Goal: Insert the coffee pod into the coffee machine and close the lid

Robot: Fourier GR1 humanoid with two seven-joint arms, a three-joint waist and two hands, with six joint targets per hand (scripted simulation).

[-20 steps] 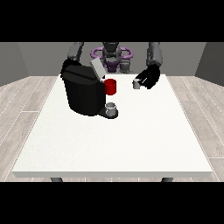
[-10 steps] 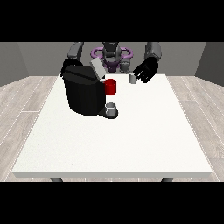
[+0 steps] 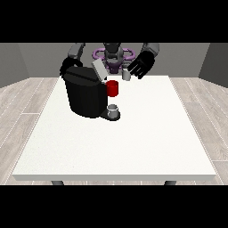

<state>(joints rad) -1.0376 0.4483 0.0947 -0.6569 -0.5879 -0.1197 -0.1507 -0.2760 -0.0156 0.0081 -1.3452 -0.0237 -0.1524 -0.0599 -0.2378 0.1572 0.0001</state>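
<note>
The hand at the view's right (image 3: 141,65) is hovering over the far edge of the large white table (image 3: 147,133), and the small grey cylindrical coffee pod (image 3: 126,75) is showing just at its fingertips, to the hand's left in the view. The fingers are reaching down toward the pod, but whether they are pinching it or only hanging beside it cannot be told from this view. The boxy black coffee machine (image 3: 84,95) is sitting on the table's left half, with its pale grey lid (image 3: 99,70) tilting up, open, at its top right corner. A red part (image 3: 112,88) is showing on the machine's front, and a small grey cup (image 3: 113,110) is standing on the drip base below it. The hand at the view's left (image 3: 67,66) is resting behind the machine's top; its fingers are mostly hidden, so its state cannot be told.

The risk is probably in the carry: the pod is small against the hand, so it could slip or tip on the way to the opening. It could also be arriving tilted and catching on the opening's rim or the raised lid. A lid pushed down on a badly seated pod would likely be jamming.

No brand, label or writing is readable anywhere.
</note>
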